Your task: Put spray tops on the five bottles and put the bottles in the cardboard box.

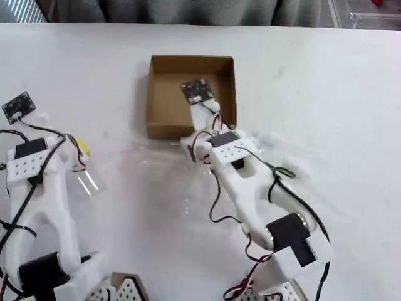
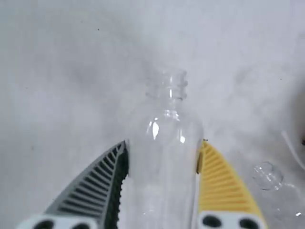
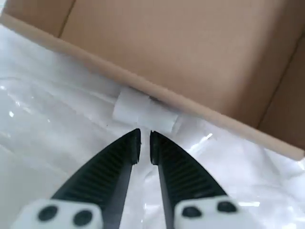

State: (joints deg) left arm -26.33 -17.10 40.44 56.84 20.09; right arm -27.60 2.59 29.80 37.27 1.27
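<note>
1. The bottle (image 2: 164,119) is clear and its threaded neck is open, with no spray top on it. It sits between the fingers of the left hand (image 2: 162,148), and the neck extends past the fingertips.
2. The left hand pinches the bottle body. The grey finger (image 2: 95,191) presses one side and the yellow finger (image 2: 221,181) the opposite side.
3. A small clear round item (image 2: 267,175) lies on the surface (image 1: 326,81), off the yellow finger's outer side and apart from it.
4. The right hand (image 3: 144,140) has its black fingers pressed almost together, leaving a narrow slit. Nothing is visible between them.
5. A short white cylindrical part (image 3: 143,113) lies just ahead of the right hand's fingertips, against the outer foot of the box wall. Whether it is a spray top cannot be told.
6. The cardboard box (image 1: 163,100) stands open directly beyond the right hand, well apart from the left hand.
7. Clear plastic film (image 3: 57,119) covers the surface under and beside the right hand.
</note>
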